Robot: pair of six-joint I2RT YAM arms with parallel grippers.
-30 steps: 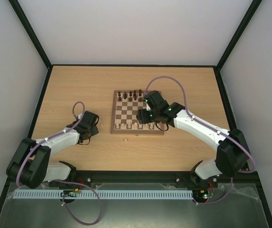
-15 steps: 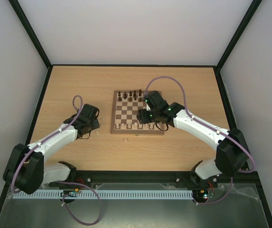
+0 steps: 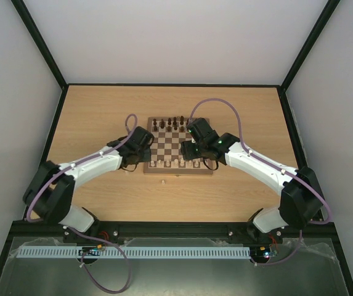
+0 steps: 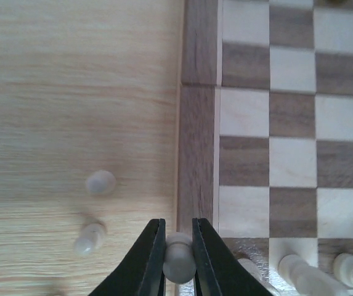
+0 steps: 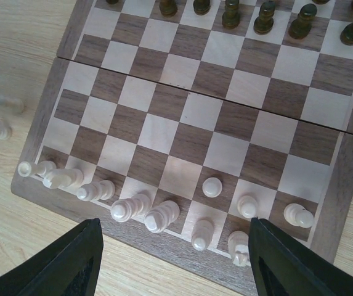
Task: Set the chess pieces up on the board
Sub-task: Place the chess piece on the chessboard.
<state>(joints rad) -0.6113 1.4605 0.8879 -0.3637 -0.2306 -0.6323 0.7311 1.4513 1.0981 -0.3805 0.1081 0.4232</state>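
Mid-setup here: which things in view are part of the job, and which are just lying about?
In the job: the board; pale pieces standing along its near rows; dark pieces standing on the far rows; a round-headed pale piece pinched in the left tool; two loose pale pieces on the table beside the board; the open right tool over it.
Not part of it: purple cables.

No text, label, brand, number or sign legible in any view; board [image 5: 216,120] squares and border carry no coordinates or markings
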